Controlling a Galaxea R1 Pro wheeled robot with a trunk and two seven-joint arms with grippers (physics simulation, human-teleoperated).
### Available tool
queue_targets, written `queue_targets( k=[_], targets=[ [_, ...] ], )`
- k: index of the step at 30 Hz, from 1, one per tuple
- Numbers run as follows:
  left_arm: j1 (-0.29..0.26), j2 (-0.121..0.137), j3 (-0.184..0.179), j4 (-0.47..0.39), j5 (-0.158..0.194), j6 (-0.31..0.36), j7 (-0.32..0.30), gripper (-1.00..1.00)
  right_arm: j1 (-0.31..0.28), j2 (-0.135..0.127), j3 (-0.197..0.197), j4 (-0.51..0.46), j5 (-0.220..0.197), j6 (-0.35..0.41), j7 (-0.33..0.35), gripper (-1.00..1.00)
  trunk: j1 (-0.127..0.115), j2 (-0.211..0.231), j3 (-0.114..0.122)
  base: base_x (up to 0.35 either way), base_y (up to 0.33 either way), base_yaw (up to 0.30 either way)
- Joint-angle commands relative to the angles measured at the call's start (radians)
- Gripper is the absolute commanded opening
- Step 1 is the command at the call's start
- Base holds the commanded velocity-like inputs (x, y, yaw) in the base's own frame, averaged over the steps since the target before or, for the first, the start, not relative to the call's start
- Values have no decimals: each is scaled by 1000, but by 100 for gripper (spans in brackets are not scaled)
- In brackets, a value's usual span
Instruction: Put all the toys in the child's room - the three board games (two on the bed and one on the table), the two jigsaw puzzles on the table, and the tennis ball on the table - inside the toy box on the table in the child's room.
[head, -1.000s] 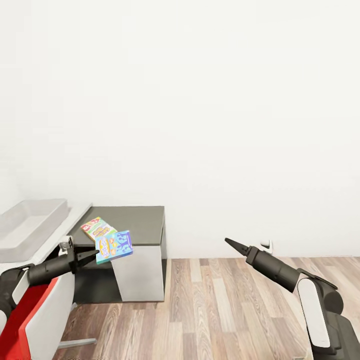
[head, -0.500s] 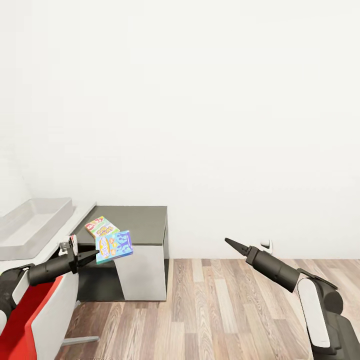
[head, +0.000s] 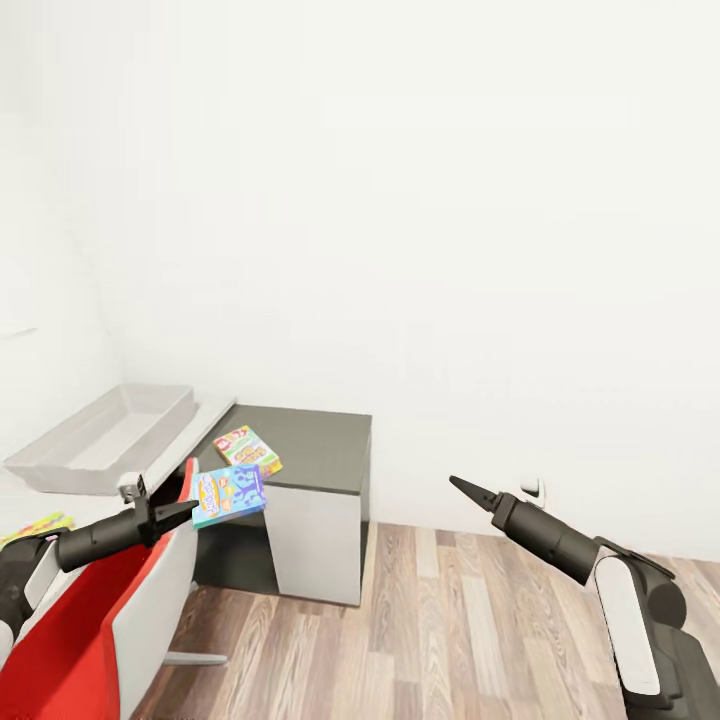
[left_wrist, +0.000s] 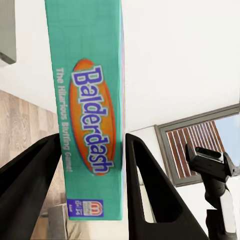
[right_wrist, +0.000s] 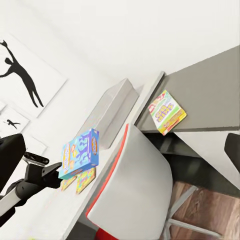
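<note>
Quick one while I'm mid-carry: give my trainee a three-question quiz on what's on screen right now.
1. True or false: the left hand is shut on the blue-and-teal "Balderdash" game box.
2. Where does the colourful pale flat game box lie? A) in the light-grey tray-like toy box B) on the dark grey cabinet top C) on the wood-plank floor
3. Fill in: the chair below the left arm has a ___ seat.

Key: 1 true; 2 B; 3 red.
</note>
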Motion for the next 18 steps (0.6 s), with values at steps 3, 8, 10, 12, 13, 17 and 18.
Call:
queue_targets(
  k=[3, 8, 10, 12, 13, 17, 18],
  targets=[
    [-1, 0, 1, 0, 2, 11, -2, -100, -1, 0, -2, 0, 1, 5, 5, 100, 1, -2, -2, 244, -10, 290],
    [-1, 0, 1, 0, 2, 10, -3, -100, -1, 0, -2, 0, 1, 5, 6, 100, 1, -2, -2, 103, -2, 285],
    [-1, 0, 1, 0, 2, 10, -2, -100, -1, 0, -2, 0, 1, 5, 6, 100, 1, -2, -2, 88, 11, 152],
    [-1, 0, 1, 0, 2, 10, -2, -100, -1, 0, -2, -1, 1, 5, 6, 100, 1, -2, -2, 195, 87, 57],
    [-1, 0, 1, 0, 2, 10, -2, -100, -1, 0, -2, -1, 1, 5, 6, 100, 1, -2, -2, 239, 117, 25],
    [-1, 0, 1, 0, 2, 10, -2, -100, -1, 0, -2, -2, 1, 5, 6, 100, 1, -2, -2, 156, 16, 3],
    [-1, 1, 1, 0, 2, 10, -2, -100, -1, 0, -2, -2, 1, 4, 6, 100, 1, -2, -2, 70, 5, 1]
  ],
)
